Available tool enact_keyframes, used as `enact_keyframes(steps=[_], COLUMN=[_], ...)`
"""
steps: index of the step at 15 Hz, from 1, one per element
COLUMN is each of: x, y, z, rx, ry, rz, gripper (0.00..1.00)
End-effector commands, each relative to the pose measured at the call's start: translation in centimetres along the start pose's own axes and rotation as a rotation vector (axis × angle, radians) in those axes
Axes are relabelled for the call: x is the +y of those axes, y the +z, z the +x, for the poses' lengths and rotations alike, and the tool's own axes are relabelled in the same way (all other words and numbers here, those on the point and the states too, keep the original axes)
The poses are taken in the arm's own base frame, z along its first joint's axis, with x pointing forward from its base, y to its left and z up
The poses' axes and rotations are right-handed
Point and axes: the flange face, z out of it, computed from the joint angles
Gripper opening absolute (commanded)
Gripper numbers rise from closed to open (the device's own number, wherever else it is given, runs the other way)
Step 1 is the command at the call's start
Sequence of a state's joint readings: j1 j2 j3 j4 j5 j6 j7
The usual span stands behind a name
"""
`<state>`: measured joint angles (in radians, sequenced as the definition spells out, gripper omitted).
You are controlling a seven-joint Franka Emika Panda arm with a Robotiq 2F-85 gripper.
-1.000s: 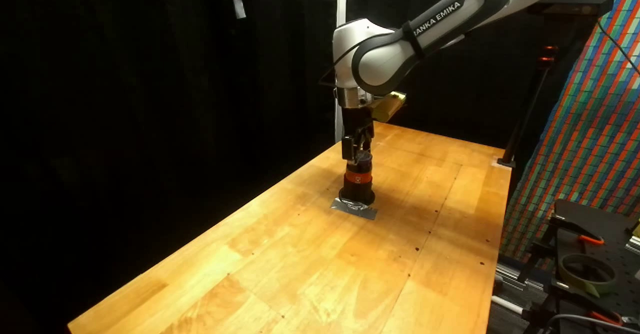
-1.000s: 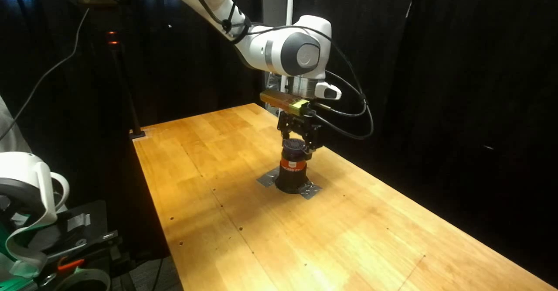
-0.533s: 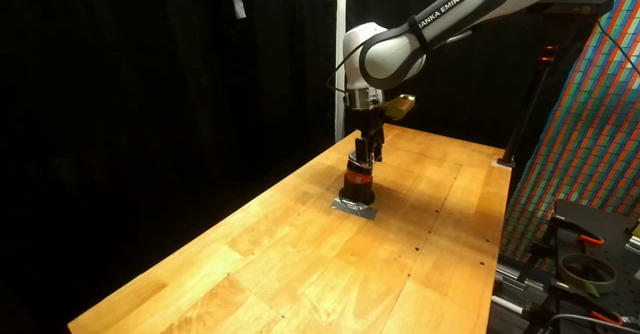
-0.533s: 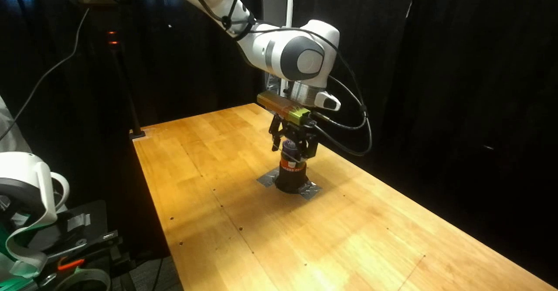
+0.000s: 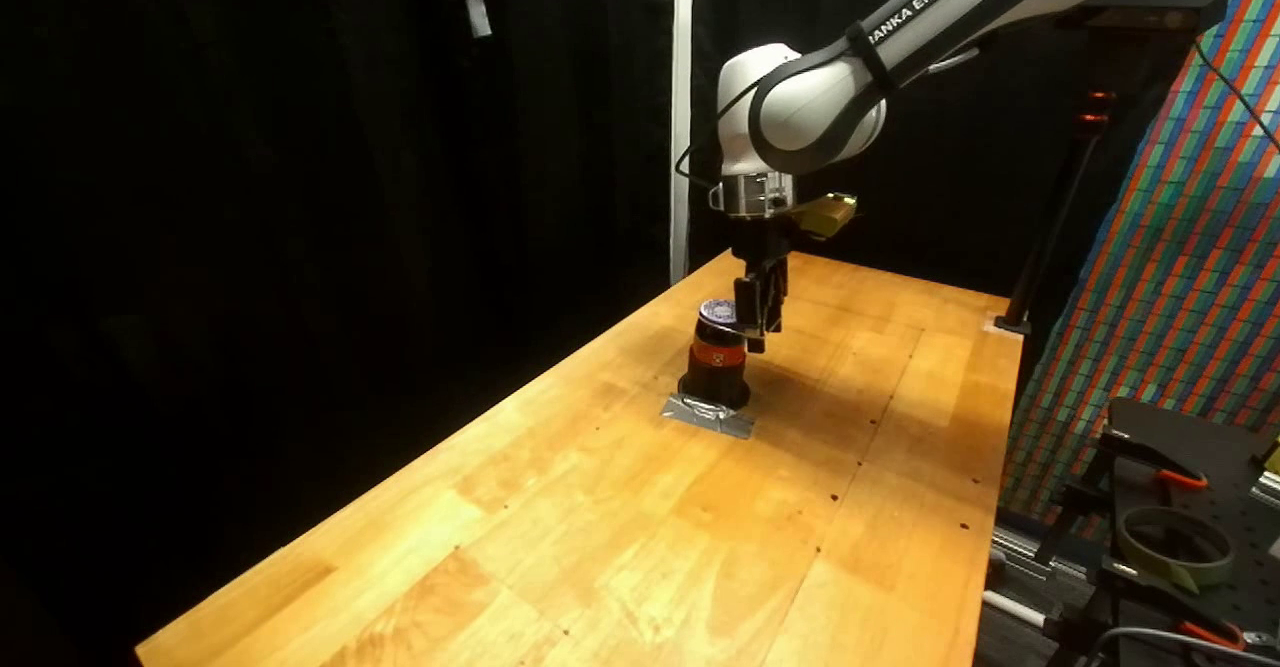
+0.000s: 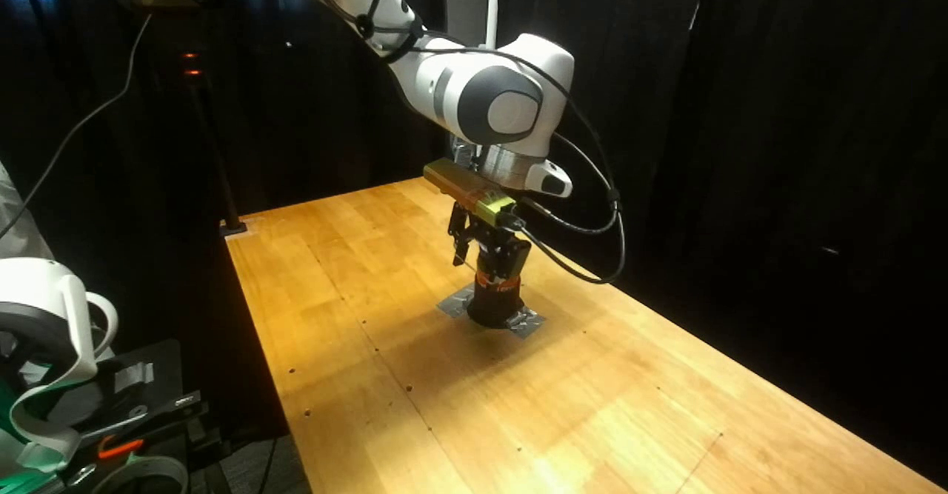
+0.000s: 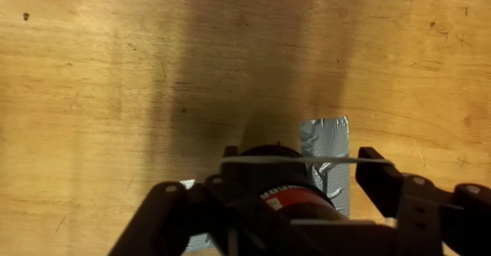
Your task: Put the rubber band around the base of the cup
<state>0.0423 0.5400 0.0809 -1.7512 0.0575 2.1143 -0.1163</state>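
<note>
Wrist view: fingers spread, rubber band strung taut across both. Both exterior views: cup upright on surface, grey tape at base, fingers just beside cup's upper part. Done, judging from this: band loaded and stretched wide. Not done: no band visible around base. Cannot tell band's run by cup's upper part: looped around or merely crossing in front. Likely remaining: slip band off fingers, move away.
</note>
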Motion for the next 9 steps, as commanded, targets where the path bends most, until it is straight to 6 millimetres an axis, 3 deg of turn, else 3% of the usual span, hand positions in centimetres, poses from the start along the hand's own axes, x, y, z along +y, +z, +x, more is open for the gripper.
enact_keyframes(steps=[1,6,9], x=[-0.4,-1.6,-2.1], y=[-0.5,0.4,0.9], z=[-3.8,-6.5,-8.2], rx=[0.081,0.313,0.461], ry=[0.010,0.059,0.085], rz=[0.016,0.056,0.061], gripper=[0.49,0.13,0.05])
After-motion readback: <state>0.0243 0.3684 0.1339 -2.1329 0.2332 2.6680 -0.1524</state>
